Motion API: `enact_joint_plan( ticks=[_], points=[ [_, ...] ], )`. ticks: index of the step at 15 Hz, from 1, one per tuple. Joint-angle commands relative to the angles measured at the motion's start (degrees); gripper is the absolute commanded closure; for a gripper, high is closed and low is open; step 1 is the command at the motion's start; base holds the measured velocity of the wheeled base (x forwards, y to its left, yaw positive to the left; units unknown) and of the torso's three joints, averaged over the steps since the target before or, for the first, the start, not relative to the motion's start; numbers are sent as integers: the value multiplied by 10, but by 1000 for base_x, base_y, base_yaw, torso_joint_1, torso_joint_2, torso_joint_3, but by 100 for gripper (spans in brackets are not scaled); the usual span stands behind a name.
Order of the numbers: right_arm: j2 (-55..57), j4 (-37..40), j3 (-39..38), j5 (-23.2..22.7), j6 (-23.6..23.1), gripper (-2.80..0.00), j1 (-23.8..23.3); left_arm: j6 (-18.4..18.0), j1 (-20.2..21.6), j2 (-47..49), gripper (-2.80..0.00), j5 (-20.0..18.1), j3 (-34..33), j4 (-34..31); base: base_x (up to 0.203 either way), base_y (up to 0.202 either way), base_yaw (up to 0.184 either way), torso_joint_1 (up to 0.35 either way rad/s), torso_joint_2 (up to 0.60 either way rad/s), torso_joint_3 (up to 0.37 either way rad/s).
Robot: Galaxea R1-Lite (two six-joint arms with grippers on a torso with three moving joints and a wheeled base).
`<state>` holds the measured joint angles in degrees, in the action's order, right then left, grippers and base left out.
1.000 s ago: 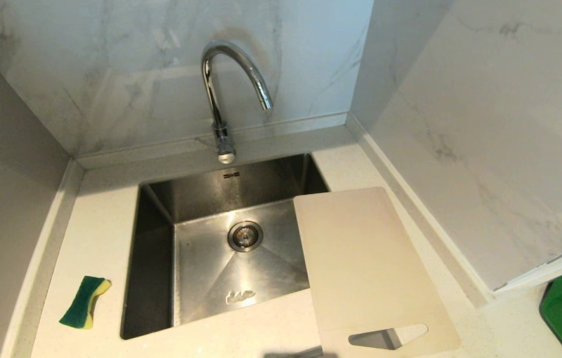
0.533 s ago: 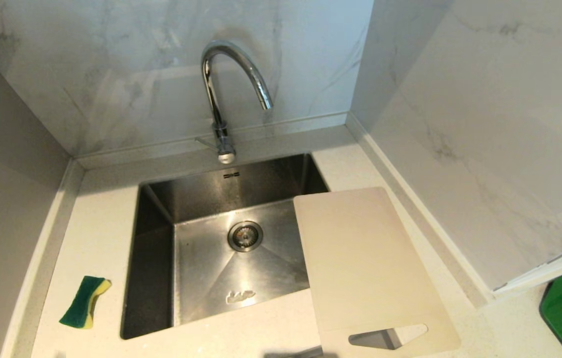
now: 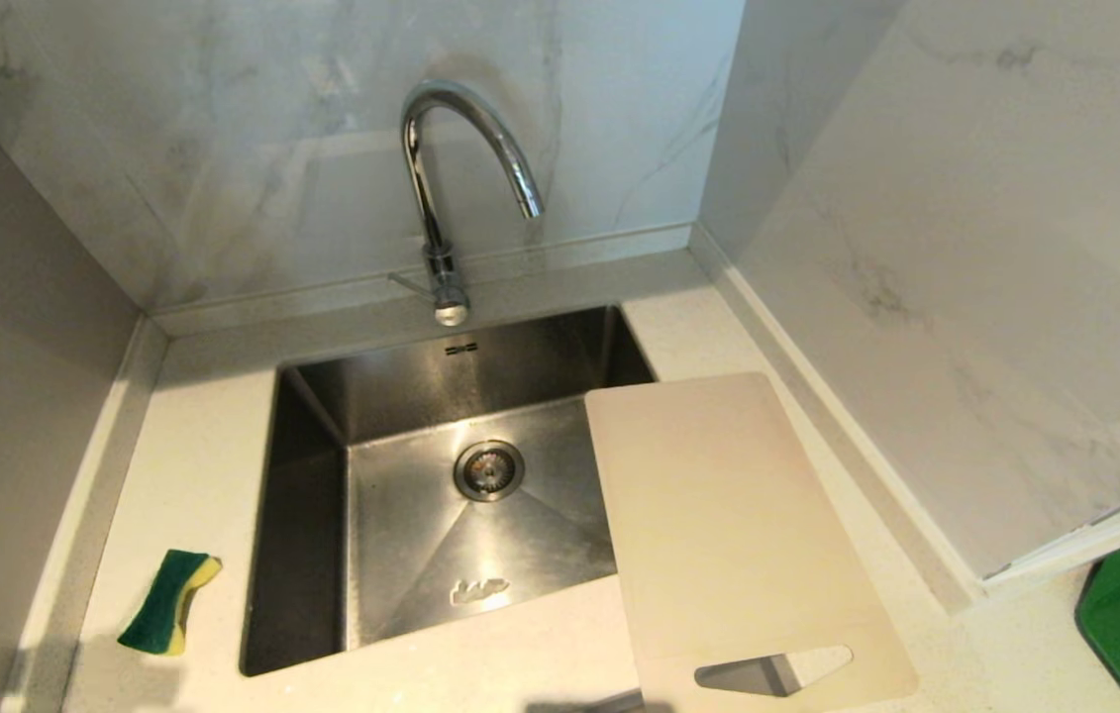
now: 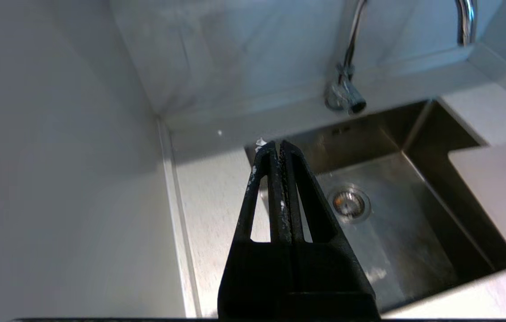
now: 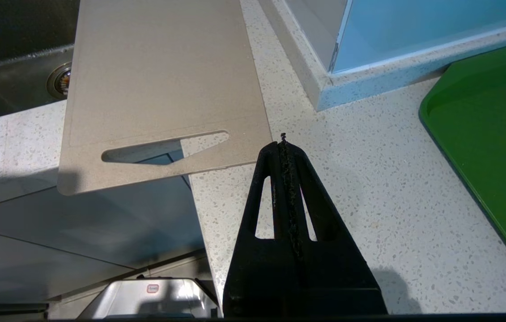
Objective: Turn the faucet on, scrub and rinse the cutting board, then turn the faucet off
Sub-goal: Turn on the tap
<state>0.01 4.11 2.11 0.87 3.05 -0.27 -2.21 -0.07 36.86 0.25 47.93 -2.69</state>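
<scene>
Fingers (image 4: 275, 150) of both arms pressed together, empty; speckled white counter (image 3: 193, 465), steel sink (image 3: 401, 515), marble walls (image 3: 223, 149).

L gripper (image 4: 278, 145) & R gripper (image 5: 283, 142) both closed, empty.

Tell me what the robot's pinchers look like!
Each end effector is matte black plastic: two long tapering fingers with slot-shaped cut-outs, rising from a broad black base. The left end effector carries white specks; the right end effector has rough, frayed inner pads. No cables or markings show.
</scene>
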Motion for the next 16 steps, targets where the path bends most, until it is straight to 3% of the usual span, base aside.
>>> enact_joint_plan(
  ticks=[1, 4, 8, 10, 13, 16],
  points=[
    [1, 0, 0, 0, 0, 0, 0, -7, 1, 107, 0, 4, 78, -1, 0, 0, 0, 0, 0, 0],
    [1, 0, 0, 0, 0, 0, 0, -42, -5, 178, 0, 4, 159, 8, 0, 0, 0, 0, 0, 0],
    [1, 0, 0, 0, 0, 0, 0, -53, -52, 261, 0, 21, 231, 8, 0, 0, 0, 0, 0, 0],
    [1, 0, 0, 0, 0, 0, 0, -52, -90, 296, 0, 90, 236, 12, 0, 0, 0, 0, 0, 0],
    [1, 0, 0, 0, 0, 0, 0, -28, -201, 369, 0, 257, 278, 35, 0, 0, 0, 0, 0, 0],
    [1, 0, 0, 0, 0, 0, 0, 15, -249, 474, 0, 339, 350, 88, 0, 0, 0, 0, 0, 0]
  ],
)
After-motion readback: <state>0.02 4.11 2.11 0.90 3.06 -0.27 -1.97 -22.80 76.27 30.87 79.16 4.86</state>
